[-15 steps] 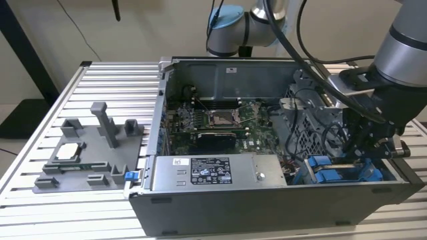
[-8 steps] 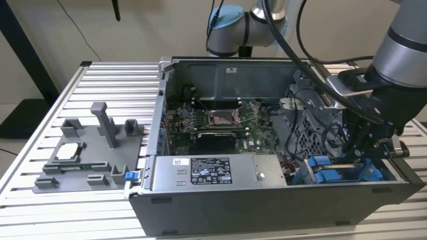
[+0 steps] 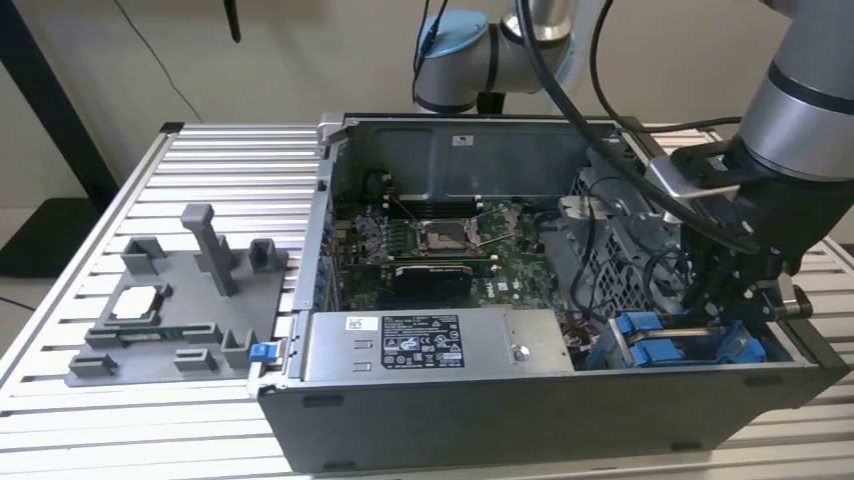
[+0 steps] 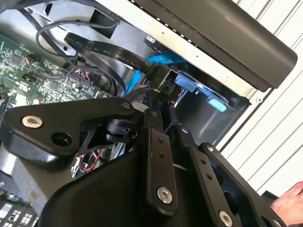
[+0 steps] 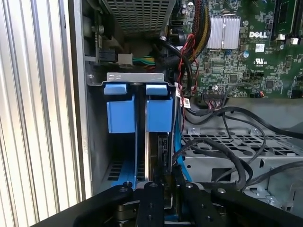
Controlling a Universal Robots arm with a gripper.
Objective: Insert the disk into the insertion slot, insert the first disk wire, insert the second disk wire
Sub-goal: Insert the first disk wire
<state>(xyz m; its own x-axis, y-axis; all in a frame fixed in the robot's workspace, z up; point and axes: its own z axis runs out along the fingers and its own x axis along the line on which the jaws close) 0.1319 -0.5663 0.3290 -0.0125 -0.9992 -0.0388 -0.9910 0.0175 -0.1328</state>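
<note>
Going across the exterior view from its left: a grey fixture tray (image 3: 174, 300) sits on the slatted table (image 3: 80, 400). Next comes the open computer case (image 3: 534, 420), with the power-supply box (image 3: 427, 345) along its front edge. Over at the exterior view's right, the arm (image 3: 801, 110) dips into the case's corner. The disk (image 5: 158, 116) is already in the insertion slot (image 5: 135, 77), blue carrier and all. The gripper (image 4: 161, 94) is right at the disk's edge, in line with it, fingers pinched in on a black plug (image 4: 158, 75) with a flat black cable (image 4: 139, 71) running off it. Can't tell if the plug is fully seated.
</note>
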